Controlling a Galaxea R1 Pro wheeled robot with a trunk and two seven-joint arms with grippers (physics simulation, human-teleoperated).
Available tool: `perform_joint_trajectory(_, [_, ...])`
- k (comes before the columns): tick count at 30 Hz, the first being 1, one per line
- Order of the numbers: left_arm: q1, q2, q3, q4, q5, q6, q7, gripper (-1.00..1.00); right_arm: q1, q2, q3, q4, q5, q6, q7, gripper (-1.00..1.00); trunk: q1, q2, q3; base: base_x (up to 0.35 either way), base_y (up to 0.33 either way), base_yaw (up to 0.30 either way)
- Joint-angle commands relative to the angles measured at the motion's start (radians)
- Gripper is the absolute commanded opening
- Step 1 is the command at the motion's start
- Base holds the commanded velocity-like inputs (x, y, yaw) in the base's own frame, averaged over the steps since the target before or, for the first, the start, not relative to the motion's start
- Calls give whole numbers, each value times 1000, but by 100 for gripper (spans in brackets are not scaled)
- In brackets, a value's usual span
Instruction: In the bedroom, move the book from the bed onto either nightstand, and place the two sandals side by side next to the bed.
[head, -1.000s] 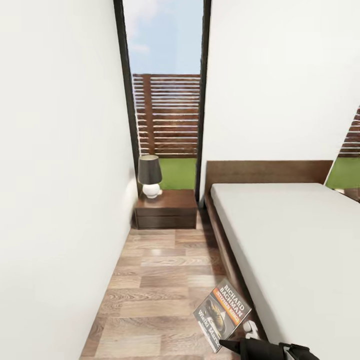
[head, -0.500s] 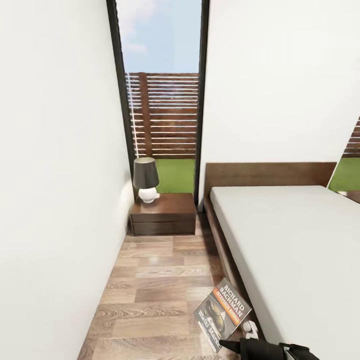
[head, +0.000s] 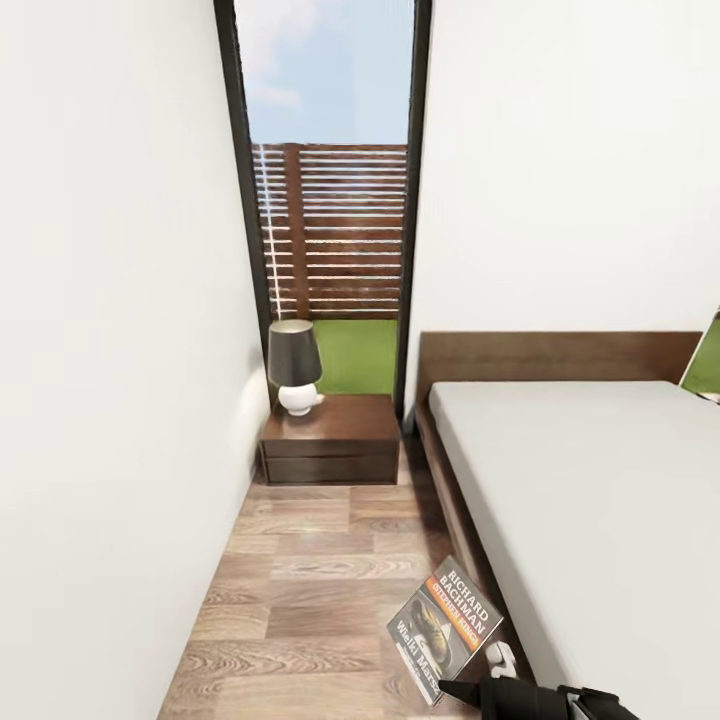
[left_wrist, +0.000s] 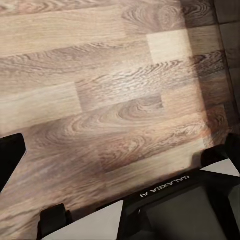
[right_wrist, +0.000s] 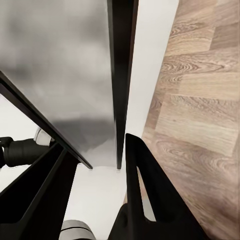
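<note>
The book (head: 445, 628), a dark paperback with an orange band and "Richard Bachman" lettering, hangs tilted over the floor beside the bed (head: 590, 500). My right gripper (head: 462, 688) is shut on its lower edge. In the right wrist view the book (right_wrist: 120, 75) runs edge-on between the two black fingers (right_wrist: 145, 190). The nightstand (head: 335, 445) stands ahead against the wall, left of the headboard, well beyond the book. My left gripper (left_wrist: 120, 150) hangs open over bare floor with nothing in it. The sandals are out of view.
A lamp (head: 293, 365) with a black shade and a white base sits on the nightstand's left part. A white wall (head: 110, 400) runs close along the left. The wood-plank aisle (head: 310, 570) between wall and bed is narrow. My base (left_wrist: 170, 200) shows under the left wrist.
The whole head view has shifted, so the camera has moved; the nightstand and bed now sit slightly lower and to the right. The book and the right gripper keep their place.
</note>
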Motion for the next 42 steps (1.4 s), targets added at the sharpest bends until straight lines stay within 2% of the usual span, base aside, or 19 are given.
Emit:
perform_joint_trajectory(1, [-1,0,-9,1,9,-4,-3,100,-1,-1,5,-1,-12,10,2,-100,1,-1,-1,304,0,10])
perform_joint_trajectory(42, [-1,0,-9,1,9,-4,-3,100,-1,-1,5,-1,-12,10,1,-100,1,-1,-1,289,0,0])
